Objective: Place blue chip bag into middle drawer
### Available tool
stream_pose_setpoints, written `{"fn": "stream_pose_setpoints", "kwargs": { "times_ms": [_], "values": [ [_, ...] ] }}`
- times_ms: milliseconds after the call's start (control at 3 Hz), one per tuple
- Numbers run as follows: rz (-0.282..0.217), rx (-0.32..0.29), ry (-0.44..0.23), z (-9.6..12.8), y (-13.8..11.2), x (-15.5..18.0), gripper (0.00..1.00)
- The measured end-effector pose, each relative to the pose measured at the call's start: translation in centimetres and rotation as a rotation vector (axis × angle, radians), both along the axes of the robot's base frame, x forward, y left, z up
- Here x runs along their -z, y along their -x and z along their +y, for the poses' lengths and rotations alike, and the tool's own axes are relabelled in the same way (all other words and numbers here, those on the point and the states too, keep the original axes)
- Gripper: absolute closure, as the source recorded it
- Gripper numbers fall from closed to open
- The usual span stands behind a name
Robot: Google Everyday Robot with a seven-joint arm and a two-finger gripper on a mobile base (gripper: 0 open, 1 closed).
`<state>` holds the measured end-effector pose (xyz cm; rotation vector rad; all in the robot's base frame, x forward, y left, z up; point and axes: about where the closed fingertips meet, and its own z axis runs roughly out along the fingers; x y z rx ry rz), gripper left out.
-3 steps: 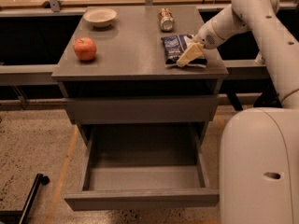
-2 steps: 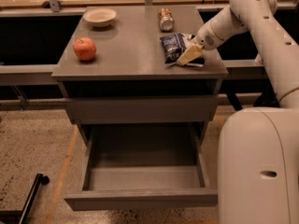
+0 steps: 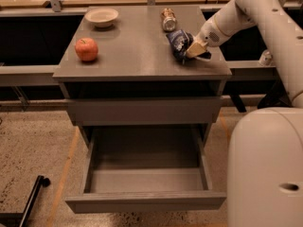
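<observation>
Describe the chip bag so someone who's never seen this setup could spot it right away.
On the grey cabinet top, look toward the right front corner, where the gripper is at the edge of the blue chip bag. The bag is dark blue and crinkly, unlike the metal can just behind it or the red apple on the left.

The cabinet top [image 3: 137,51] carries apple [image 3: 86,49], bowl [image 3: 101,17], can [image 3: 168,19] and blue chip bag [image 3: 178,41], jaws clamping its edge.

**My arm** [image 3: 255,6]: smooth white tubular links dotted with small dark screw holes. **My gripper** [image 3: 196,49]: tan fingers [image 3: 194,48], pinched on the blue chip bag [image 3: 178,40] over the cabinet top's [image 3: 137,56] right edge. **My base** [image 3: 265,164]: rounded white shell, one oval recess.
</observation>
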<state>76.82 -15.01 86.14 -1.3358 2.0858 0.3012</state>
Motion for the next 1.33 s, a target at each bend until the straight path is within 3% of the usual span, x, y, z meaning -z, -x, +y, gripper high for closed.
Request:
{"fn": "stream_pose_setpoints", "kwargs": {
  "times_ms": [667,1000,1333],
  "values": [
    [-0.064,-0.123,0.122,1.9,7.8,-6.4,1.00],
    [-0.004,-0.172,0.162,3.1,13.6,-6.5,1.00],
    [0.089,-0.194,0.163,3.4,19.9,-5.2,1.00]
  ]
}}
